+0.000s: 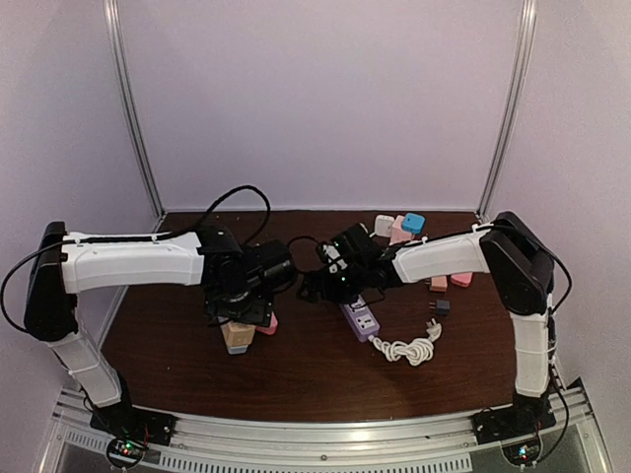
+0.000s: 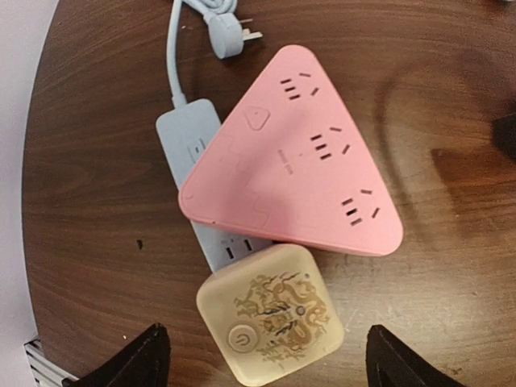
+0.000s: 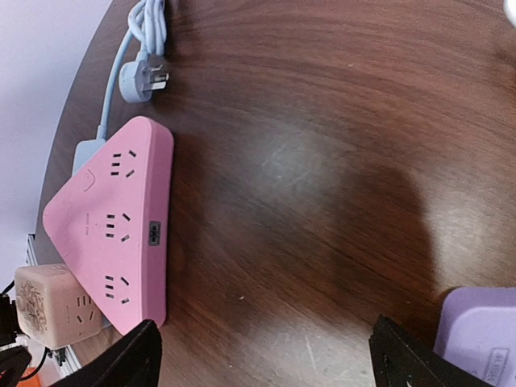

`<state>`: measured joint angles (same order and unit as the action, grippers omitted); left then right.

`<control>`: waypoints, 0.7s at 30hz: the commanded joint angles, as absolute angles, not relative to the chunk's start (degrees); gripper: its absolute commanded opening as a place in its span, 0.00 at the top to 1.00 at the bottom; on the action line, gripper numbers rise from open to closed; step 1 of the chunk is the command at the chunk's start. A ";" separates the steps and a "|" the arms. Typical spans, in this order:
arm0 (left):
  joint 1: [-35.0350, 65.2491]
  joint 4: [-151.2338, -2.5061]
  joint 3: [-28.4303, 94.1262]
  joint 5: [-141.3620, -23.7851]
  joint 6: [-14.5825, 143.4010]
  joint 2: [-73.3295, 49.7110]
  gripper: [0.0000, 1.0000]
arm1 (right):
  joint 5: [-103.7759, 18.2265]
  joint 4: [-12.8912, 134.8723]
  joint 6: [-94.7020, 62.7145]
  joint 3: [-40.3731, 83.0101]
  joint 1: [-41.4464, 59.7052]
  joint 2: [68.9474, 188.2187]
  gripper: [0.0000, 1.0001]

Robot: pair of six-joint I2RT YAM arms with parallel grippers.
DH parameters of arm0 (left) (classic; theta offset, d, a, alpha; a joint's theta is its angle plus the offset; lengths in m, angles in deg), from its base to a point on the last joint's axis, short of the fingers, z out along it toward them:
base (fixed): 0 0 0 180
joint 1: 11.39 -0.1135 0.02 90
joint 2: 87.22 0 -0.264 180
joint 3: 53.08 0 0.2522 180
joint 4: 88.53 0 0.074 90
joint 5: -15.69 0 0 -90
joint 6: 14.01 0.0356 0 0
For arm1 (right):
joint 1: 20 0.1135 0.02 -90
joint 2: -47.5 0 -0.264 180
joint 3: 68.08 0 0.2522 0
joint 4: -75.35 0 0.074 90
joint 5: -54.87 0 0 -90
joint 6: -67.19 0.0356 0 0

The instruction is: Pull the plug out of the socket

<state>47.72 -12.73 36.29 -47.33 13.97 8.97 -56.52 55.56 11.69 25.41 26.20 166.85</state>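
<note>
A beige cube adapter (image 2: 270,314) with a dragon print and a power button lies at the near end of a blue-grey power strip (image 2: 187,137). Whether its pins sit in the strip is hidden. A pink triangular socket block (image 2: 294,157) rests across that strip. The strip's own grey plug (image 2: 234,36) lies loose on the table. My left gripper (image 2: 266,355) hangs open above the cube, one finger on each side and clear of it. My right gripper (image 3: 266,355) is open over bare wood, between the pink block (image 3: 109,226) and a purple power strip (image 3: 480,330).
The purple strip (image 1: 360,317) trails a coiled white cable (image 1: 409,347) and a white plug (image 1: 437,307). Small pink, blue and white adapters (image 1: 399,227) sit at the back right, with others (image 1: 451,281) beside the right arm. The table's (image 1: 177,345) left edge curves close by.
</note>
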 commanded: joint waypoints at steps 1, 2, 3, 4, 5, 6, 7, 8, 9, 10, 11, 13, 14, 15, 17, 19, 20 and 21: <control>49.20 -7.09 36.85 -41.17 2.73 11.22 0.15 | -56.19 60.12 13.73 21.62 24.05 162.25 0.09; 49.43 -7.30 36.88 -41.03 1.60 12.11 0.14 | -56.56 60.24 13.63 21.09 23.81 162.00 0.09; 49.74 -8.00 37.02 -40.98 0.88 12.72 0.14 | -56.93 60.27 13.53 20.57 23.63 161.66 0.09; 50.08 -8.79 37.14 -41.00 0.19 13.31 0.13 | -57.00 60.19 13.24 20.16 23.45 161.37 0.09; 50.32 -9.68 36.96 -41.17 -0.56 13.70 0.13 | -56.96 60.07 13.00 19.87 23.42 160.99 0.09; 50.41 -11.04 36.44 -41.84 -0.97 14.02 0.13 | -56.88 59.95 12.75 19.71 23.33 160.66 0.09; 50.59 -12.33 35.75 -42.29 -1.47 14.25 0.13 | -56.88 59.84 12.71 19.57 23.28 160.36 0.09; 50.61 -13.49 34.99 -42.70 -2.05 14.37 0.13 | -56.90 59.90 12.62 19.45 23.33 159.95 0.09; 50.65 -14.47 34.27 -42.74 -2.49 14.56 0.13 | -56.97 60.06 12.61 19.29 23.29 159.65 0.09; 50.66 -14.91 33.71 -42.54 -3.00 14.64 0.14 | -56.99 60.12 12.61 19.25 23.26 159.34 0.09; 50.64 -14.92 33.14 -42.17 -3.84 14.79 0.14 | -57.01 60.17 12.60 19.30 23.26 159.19 0.09; 50.58 -14.96 32.32 -41.68 -4.46 14.72 0.15 | -57.20 60.39 12.74 19.21 23.38 158.88 0.09; 50.55 -14.94 32.19 -41.42 -4.15 14.89 0.16 | -57.30 60.62 12.77 19.12 23.42 158.86 0.09; 50.49 -14.92 32.05 -41.17 -4.01 15.03 0.17 | -57.36 60.77 12.86 19.08 23.34 158.86 0.09; 50.15 -15.22 30.98 -41.12 -4.31 15.14 0.20 | -57.51 60.97 12.95 19.14 23.40 159.02 0.09; 49.88 -15.78 29.85 -40.94 -4.10 14.54 0.24 | -57.45 61.10 13.03 19.30 23.43 159.13 0.09; 49.70 -16.16 29.37 -40.80 -3.85 14.05 0.28 | -57.39 61.08 13.03 19.44 23.50 159.21 0.09; 49.36 -17.09 28.72 -40.91 -3.00 13.31 0.30 | -57.31 61.00 12.92 19.61 23.58 159.28 0.09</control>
<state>50.32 -15.00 30.83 -42.87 -2.99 14.80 -57.20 59.76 12.79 19.59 23.36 160.97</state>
